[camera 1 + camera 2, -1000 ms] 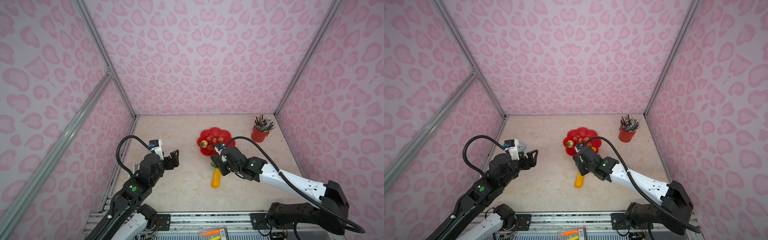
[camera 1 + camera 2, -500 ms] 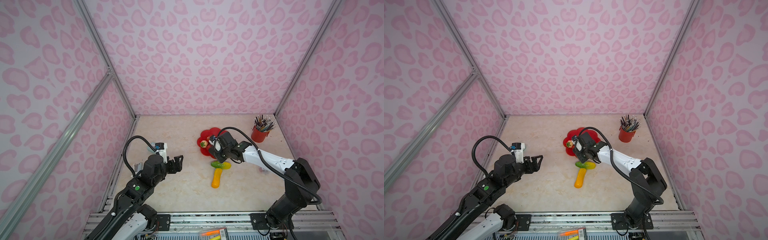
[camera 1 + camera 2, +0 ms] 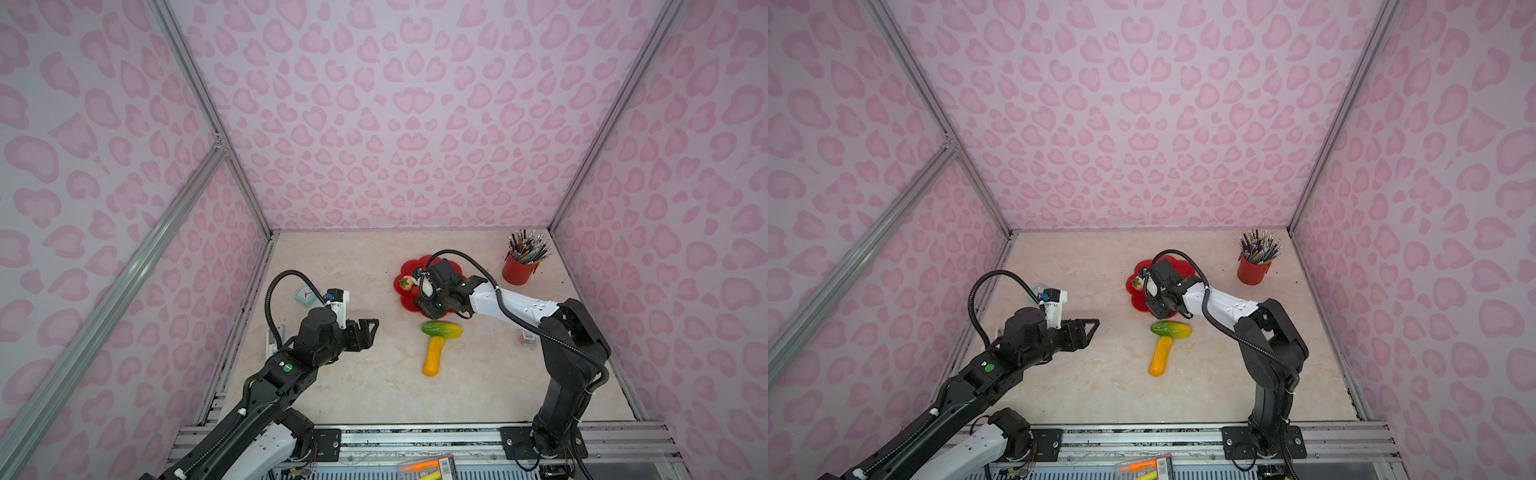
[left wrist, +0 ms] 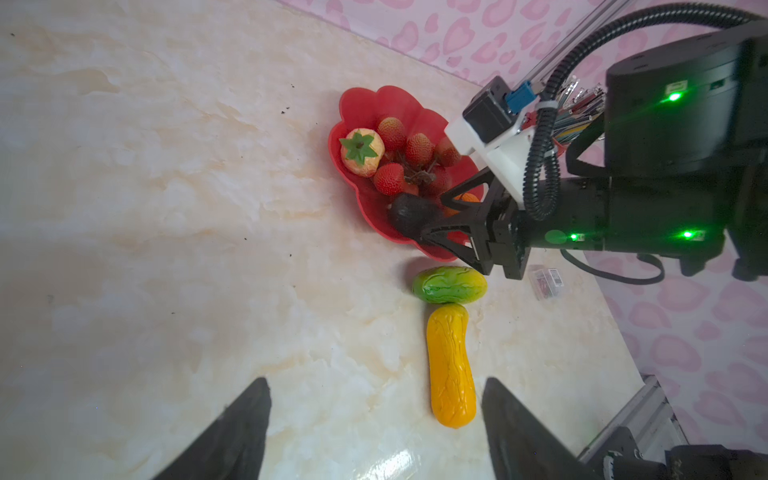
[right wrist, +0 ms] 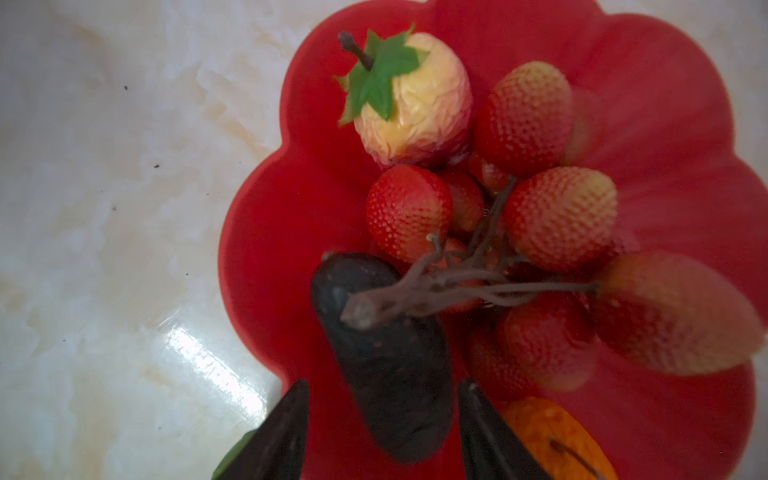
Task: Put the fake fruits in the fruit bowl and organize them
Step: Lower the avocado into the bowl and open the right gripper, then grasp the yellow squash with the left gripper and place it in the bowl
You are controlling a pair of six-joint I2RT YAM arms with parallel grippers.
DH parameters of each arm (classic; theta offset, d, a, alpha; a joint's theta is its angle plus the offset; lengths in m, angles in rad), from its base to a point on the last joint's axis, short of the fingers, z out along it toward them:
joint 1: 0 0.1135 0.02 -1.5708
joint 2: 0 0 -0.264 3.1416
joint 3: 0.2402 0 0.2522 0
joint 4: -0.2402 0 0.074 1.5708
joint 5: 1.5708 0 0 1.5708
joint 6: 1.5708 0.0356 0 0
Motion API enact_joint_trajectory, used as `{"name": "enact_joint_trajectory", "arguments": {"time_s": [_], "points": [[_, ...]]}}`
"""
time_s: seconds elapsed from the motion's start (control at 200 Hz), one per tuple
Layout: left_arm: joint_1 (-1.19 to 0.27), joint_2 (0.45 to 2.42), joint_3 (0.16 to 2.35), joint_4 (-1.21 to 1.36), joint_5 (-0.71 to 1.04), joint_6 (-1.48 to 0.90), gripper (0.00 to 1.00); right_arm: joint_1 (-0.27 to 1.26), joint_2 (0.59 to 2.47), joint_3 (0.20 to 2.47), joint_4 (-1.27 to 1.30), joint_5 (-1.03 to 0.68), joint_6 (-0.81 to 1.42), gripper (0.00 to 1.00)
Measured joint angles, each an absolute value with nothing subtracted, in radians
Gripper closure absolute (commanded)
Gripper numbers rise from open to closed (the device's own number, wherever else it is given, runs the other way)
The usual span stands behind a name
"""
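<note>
right gripper [image 5: 385, 384] jaws parted around the black lump [image 5: 386, 353] in the bowl [image 5: 257, 257]; left gripper [image 4: 377, 380] wide open; small box [image 4: 546, 282] label unreadable; orange [image 5: 552, 436] partly cut off.

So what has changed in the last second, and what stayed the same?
The right gripper moved from beside the green-yellow fruit to over the fruit bowl and opened, leaving the black lump in the bowl between its jaws. The left gripper, open, edged slightly toward the middle. The green-yellow fruit and yellow-orange fruit stayed on the table; strawberry and grape bunch stayed in the bowl.
</note>
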State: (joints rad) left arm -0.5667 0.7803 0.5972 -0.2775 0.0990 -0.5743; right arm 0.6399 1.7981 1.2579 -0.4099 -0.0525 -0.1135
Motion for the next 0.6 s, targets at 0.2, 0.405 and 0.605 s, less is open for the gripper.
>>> {"name": "enact_joint_trajectory", "arguments": {"time_s": [0.2, 0.405, 0.605], "points": [[-0.691, 0.862, 0.607, -0.252, 0.089, -0.575, 0.19, 0.632, 1.613, 1.198, -0.38, -0.076, -0.044, 0.31], [-0.85, 1.028, 0.66, -0.22, 0.018, -0.574, 0.2, 0.59, 1.323, 1.037, -0.3, -0.11, 0.109, 0.17], [-0.961, 1.238, 0.746, -0.196, -0.027, -0.554, 0.21, 0.487, 1.06, 0.851, -0.238, -0.105, 0.281, 0.09]]}}
